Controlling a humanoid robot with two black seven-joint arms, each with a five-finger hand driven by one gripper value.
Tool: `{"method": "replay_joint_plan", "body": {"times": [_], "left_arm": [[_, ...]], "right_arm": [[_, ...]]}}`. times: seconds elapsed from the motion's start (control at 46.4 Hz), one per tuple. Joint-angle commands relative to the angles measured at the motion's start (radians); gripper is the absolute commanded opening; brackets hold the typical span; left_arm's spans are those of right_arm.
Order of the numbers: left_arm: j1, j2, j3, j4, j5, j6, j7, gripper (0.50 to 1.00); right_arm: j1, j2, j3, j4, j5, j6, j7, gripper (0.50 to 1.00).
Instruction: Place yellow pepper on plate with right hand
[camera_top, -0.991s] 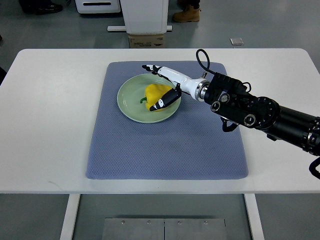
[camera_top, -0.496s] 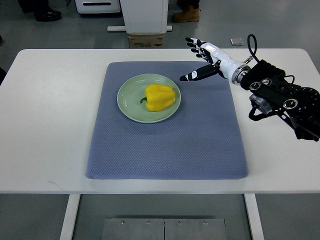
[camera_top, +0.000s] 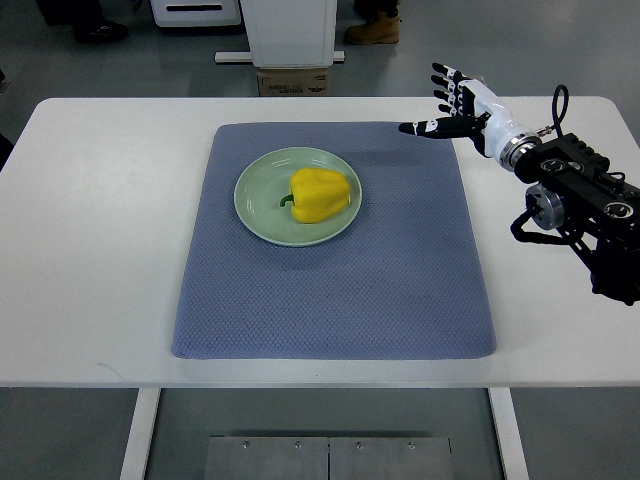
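Observation:
A yellow pepper (camera_top: 320, 194) with a green stem lies on the pale green plate (camera_top: 258, 211), which sits on the blue-grey mat (camera_top: 340, 290) toward its far left. My right hand (camera_top: 447, 102) hovers over the mat's far right corner, well to the right of the plate. Its fingers are spread and hold nothing. The black right arm (camera_top: 585, 205) reaches in from the right edge. My left arm does not show.
The mat lies on a white table (camera_top: 90, 220). Beyond the table's far edge stand a white pedestal (camera_top: 290, 30) and a cardboard box (camera_top: 293, 80). A person's boots (camera_top: 372, 30) show on the floor at the top.
My right hand drew back from the pepper on the plate, up and to the right, past the mat's far right corner. The pepper stays on the plate.

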Motion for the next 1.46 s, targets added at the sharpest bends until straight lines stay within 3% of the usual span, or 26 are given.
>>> {"method": "replay_joint_plan", "body": {"times": [0.0, 0.776, 1.443], "left_arm": [[0.0, 0.0, 0.0, 0.0, 0.0, -0.001, 0.001, 1.0], [0.0, 0.0, 0.0, 0.0, 0.0, -0.001, 0.001, 1.0], [0.0, 0.0, 0.0, 0.0, 0.002, -0.001, 0.001, 1.0]], "right_arm": [[-0.02, 0.001, 0.058, -0.001, 0.0, -0.003, -0.015, 0.995], [-0.143, 0.061, 0.433, -0.035, 0.0, -0.006, -0.064, 1.0], [-0.169, 0.086, 0.485, -0.038, 0.0, -0.009, -0.055, 1.0]]}}
